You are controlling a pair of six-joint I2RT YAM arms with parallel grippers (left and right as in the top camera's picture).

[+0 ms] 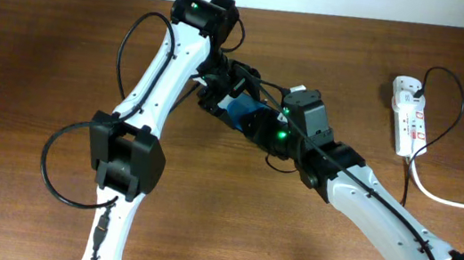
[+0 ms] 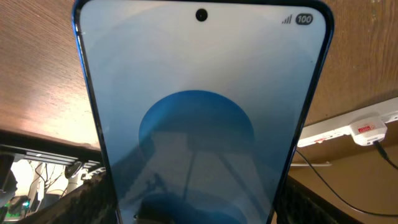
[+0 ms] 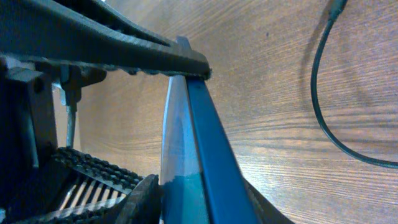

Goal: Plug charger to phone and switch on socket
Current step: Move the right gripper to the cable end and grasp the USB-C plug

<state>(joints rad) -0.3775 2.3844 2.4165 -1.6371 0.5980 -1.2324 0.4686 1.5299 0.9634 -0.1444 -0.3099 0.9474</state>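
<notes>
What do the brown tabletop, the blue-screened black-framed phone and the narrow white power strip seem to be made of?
The brown tabletop looks like wood or wood-look laminate, satin: grain lines run across it. The blue-screened black-framed phone has a glossy glass front, showing reflections; its blue edge may be metal or plastic. The narrow white power strip looks like moulded plastic: smooth, uniform white.

Overhead, both arms hide most of the phone.

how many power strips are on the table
1: the white power strip lies on the right side of the table. The left arm and right arm cover part of the middle, so another could be hidden there.
</notes>
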